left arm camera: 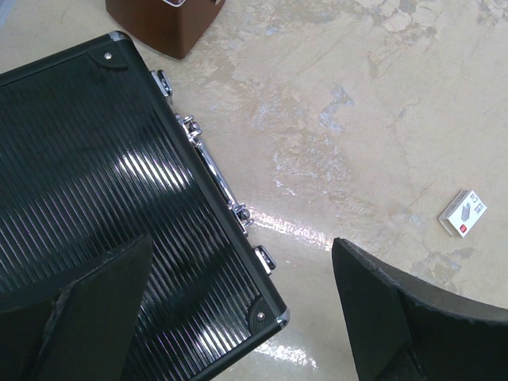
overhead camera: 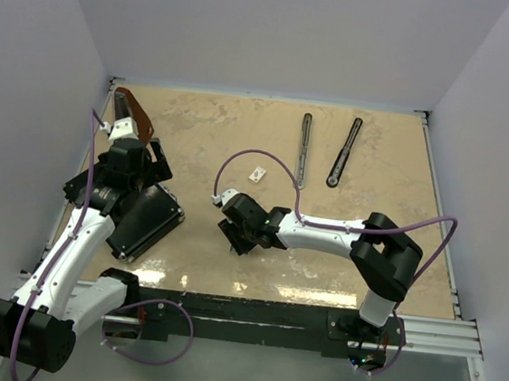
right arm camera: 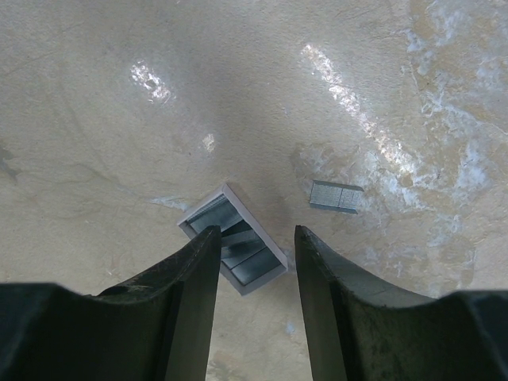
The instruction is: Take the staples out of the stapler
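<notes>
Top external, far left: you have the brown wedge (overhead camera: 137, 113) in the far left corner of the counter (overhead camera: 206, 131). Your left arm (overhead camera: 71, 249) runs up the left edge. The left jaws hang between the wedge and the flat black case (overhead camera: 147, 220), which lies tilted just nearer.

Left wrist view: the left jaws are wide apart with nothing between them. One finger (left arm camera: 87, 309) is over the ribbed case lid and the other is over bare counter. The case's latches run along its edge. A small white box (overhead camera: 257, 174) with a red mark lies off to the right, well apart from the case.

Mid-counter: your right arm (overhead camera: 322, 237) reaches in from the right. The right jaws sit near the middle, just nearer than the white box.

Right wrist view: the right jaws are apart and grip nothing. An open grey tray (right arm camera: 234, 246) holding staple strips lies flat under the gap, partly hidden by one finger (right arm camera: 186, 302). You cannot tell whether that finger touches it. A loose strip of staples (right arm camera: 336, 196) lies flat on the counter just beyond the other fingertip, apart from the tray.

Right of centre, far side: two separate long tools lie on the counter. The grey bar (overhead camera: 303, 148) runs nearly straight, near to far. The black bar (overhead camera: 344, 153) is just to its right, slanted, rounded end nearer you. The two bars do not touch. Both are well apart from either arm's jaws.
</notes>
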Motion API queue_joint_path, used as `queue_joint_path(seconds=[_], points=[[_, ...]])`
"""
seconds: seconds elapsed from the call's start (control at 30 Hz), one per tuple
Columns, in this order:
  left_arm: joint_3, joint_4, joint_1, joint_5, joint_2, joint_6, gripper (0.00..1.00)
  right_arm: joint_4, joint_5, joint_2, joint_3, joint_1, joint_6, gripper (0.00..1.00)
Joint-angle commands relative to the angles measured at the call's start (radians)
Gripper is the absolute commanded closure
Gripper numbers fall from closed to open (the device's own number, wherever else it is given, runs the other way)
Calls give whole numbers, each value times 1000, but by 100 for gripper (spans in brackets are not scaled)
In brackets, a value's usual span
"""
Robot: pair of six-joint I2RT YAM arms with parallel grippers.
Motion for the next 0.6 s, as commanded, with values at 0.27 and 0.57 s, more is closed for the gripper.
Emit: queue_joint_path(seconds=[0.27,0.57], points=[[0,41,6,5,-1,1,0,30,-23,2,-1,8,-10,53],[-1,42,6,5,0,2,0,33,-14,-16,14,11,-13,52]])
